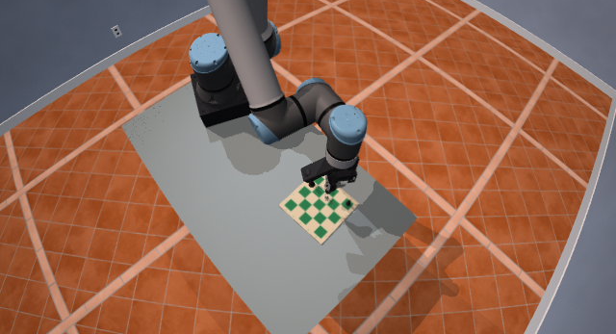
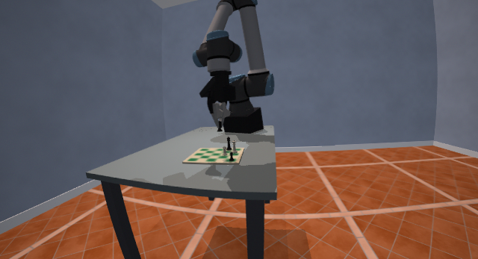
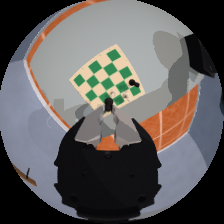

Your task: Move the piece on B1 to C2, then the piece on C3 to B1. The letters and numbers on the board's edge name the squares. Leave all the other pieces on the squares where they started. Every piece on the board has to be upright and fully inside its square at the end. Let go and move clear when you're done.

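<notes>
The green and cream chessboard (image 1: 319,209) lies near the table's right edge; it also shows in the exterior view (image 2: 213,155) and in the wrist view (image 3: 106,77). My gripper (image 2: 220,119) is shut on a small black piece (image 2: 219,129) and holds it well above the table, over the far side of the board. The wrist view shows that piece (image 3: 108,104) between the fingertips. On the board stand a tall black piece (image 2: 228,143), a tall white piece (image 2: 234,145), a small pale piece (image 2: 224,151) and a small black piece (image 2: 231,157). The square letters are too small to read.
The robot's black base (image 2: 244,121) stands at the far end of the grey table (image 2: 194,166). The board lies close to the table's right edge (image 1: 385,199). The floor is orange tile.
</notes>
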`<state>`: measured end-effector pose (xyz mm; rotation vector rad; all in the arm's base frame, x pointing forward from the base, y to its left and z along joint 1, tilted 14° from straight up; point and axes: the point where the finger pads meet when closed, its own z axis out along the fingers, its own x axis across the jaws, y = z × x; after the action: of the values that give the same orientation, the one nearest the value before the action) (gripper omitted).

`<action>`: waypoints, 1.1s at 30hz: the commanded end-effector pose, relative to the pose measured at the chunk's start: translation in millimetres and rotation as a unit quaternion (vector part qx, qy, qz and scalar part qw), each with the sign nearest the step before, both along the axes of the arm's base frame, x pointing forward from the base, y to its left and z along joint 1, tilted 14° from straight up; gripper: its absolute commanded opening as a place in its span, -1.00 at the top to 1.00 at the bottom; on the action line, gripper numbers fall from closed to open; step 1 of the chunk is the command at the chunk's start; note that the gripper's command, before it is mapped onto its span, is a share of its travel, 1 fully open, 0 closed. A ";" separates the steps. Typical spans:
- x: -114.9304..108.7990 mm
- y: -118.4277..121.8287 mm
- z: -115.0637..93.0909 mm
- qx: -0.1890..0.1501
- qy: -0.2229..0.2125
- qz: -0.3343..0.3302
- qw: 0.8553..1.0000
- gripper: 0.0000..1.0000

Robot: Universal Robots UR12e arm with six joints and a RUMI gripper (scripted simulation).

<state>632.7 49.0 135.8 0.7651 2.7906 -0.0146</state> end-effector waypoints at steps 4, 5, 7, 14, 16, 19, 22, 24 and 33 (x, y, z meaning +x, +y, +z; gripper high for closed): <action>7.4 17.1 1.0 0.035 -0.012 -0.163 0.986 1.00; 7.4 17.1 1.0 0.035 -0.012 -0.163 0.986 1.00; 8.3 19.4 1.1 0.040 -0.014 -0.182 0.982 1.00; 14.6 34.5 1.3 0.069 -0.024 -0.302 0.950 1.00; 16.2 38.2 1.4 0.076 -0.026 -0.330 0.940 1.00; 18.3 43.2 1.5 0.085 -0.029 -0.367 0.926 1.00; 19.5 45.9 1.5 0.089 -0.031 -0.386 0.917 1.00; 20.1 47.1 1.6 0.092 -0.031 -0.395 0.914 1.00; 22.7 53.0 1.7 0.101 -0.035 -0.435 0.894 1.00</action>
<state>654.1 99.8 136.7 1.9075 2.1953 0.1353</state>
